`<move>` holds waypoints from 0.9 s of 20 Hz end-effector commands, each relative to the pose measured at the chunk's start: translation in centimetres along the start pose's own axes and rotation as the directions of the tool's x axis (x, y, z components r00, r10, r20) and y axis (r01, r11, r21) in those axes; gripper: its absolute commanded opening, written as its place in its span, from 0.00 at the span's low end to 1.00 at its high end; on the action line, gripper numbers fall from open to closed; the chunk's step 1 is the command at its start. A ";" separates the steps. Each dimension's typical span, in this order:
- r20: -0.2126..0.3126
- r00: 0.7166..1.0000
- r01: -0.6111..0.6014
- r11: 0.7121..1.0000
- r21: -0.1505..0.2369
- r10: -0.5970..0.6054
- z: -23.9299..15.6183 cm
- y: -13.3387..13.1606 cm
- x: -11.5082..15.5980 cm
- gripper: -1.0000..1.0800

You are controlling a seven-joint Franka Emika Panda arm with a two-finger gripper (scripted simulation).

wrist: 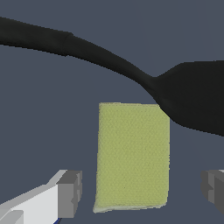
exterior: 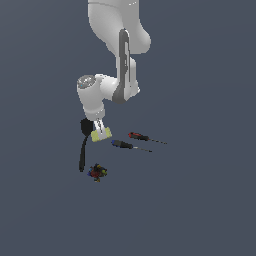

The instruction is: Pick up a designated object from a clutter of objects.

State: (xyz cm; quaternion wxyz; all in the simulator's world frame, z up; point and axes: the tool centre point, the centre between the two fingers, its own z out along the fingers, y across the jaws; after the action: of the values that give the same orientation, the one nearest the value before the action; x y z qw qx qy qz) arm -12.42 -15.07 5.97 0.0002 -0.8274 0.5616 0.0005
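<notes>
The gripper (wrist: 140, 190) stands spread wide, its 2 fingers (wrist: 70, 192) flanking the yellow-green block (wrist: 132, 157) beside the black spatula (wrist: 192, 98).

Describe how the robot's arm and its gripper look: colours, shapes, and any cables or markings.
The arm is glossy white, built of thick rounded segments, with dark grey seams at the joints and a grey disc-shaped cap on the wrist housing. The gripper has a white body. In the wrist view, its fingers end in blocky grey pads on white bases. No cables or markings are visible.
</notes>
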 end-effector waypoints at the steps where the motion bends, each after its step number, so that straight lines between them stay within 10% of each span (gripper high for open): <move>1: 0.000 1.000 -0.001 1.000 0.000 0.001 0.3 0.0 0.0 0.96; 18: 0.000 1.000 -0.007 1.000 0.000 0.007 5.0 0.1 0.0 0.96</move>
State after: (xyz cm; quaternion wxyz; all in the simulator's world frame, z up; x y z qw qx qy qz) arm -12.58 -15.10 1.11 0.0001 -0.8255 0.5644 0.0007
